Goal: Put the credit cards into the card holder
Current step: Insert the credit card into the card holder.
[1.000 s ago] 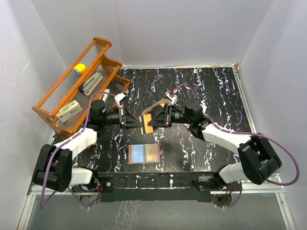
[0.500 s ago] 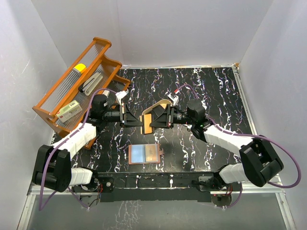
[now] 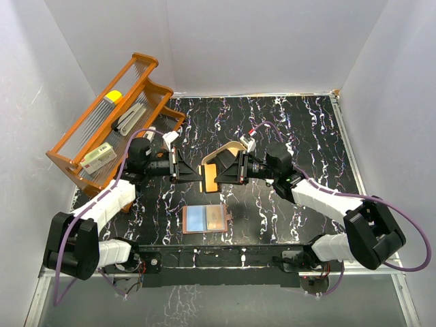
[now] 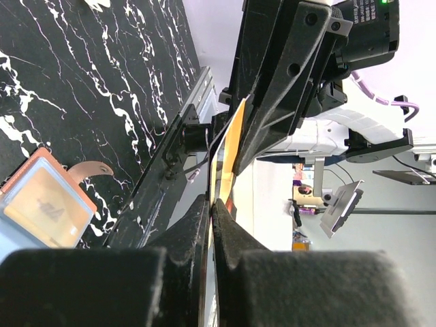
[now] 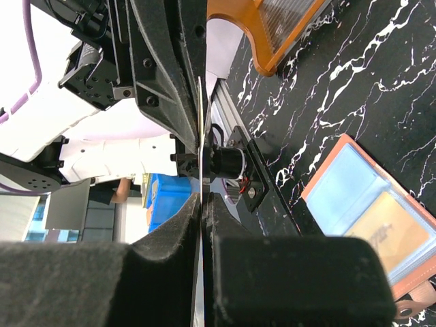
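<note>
- I'm looking down on a black, white-veined desk [image 3: 300,129] boxed in by plain white walls [image 3: 259,41].
- Nearest the arm bases, the card holder [image 3: 206,219] lies open and flat on the desk, with its strap tab on its right side.
- A pale blue card [image 3: 197,218] sits in its left pocket and an orange-tan card [image 3: 216,218] in its right pocket.
- Just beyond it, at mid-desk, the two arms meet tip to tip with an orange card [image 3: 210,176] held between them, tilted up on edge.
- The left fingers [image 3: 191,172] are pinching one end of that card. My left wrist camera shows its edge caught between them.
- The right fingers [image 3: 227,168] are pinching the opposite end. On my right wrist camera the card is edge-on, a thin line running out from between the pressed tips.
- At the far left, an orange wire rack [image 3: 112,122] leans by the wall, with a cream box [image 3: 97,158] lying in it.
</note>
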You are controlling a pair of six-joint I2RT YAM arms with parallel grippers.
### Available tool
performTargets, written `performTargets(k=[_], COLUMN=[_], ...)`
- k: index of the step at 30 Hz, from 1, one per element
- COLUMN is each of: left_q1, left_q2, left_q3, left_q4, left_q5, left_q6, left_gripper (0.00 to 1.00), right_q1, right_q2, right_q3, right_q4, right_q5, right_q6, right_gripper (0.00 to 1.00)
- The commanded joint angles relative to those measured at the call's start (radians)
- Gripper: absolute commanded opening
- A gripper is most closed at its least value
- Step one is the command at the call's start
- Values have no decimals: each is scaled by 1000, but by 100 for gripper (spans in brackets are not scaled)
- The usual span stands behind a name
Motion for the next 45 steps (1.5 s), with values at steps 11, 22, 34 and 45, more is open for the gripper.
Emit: performTargets(k=[11, 22, 34, 45], left_q1=[9, 13, 13, -2], left_q2=[-105, -148, -200, -124], left_q3=[-34, 1, -54, -168], left_q4=[-13, -349, -617, -474], left_q5=[-5, -80, -245, -198], left_q6=[-28, 184, 244, 146], left_gripper=[0, 0, 0, 0], right_q1=[-16, -24, -12, 67], right_q2=[-55, -99, -113, -68], right_q3=[-20, -31, -123, -108], right_q4=[-47, -239, -404, -437], right_q5=[-19, 34, 181, 267], right_q6=[-87, -189, -313, -321], right_gripper=[0, 0, 0, 0])
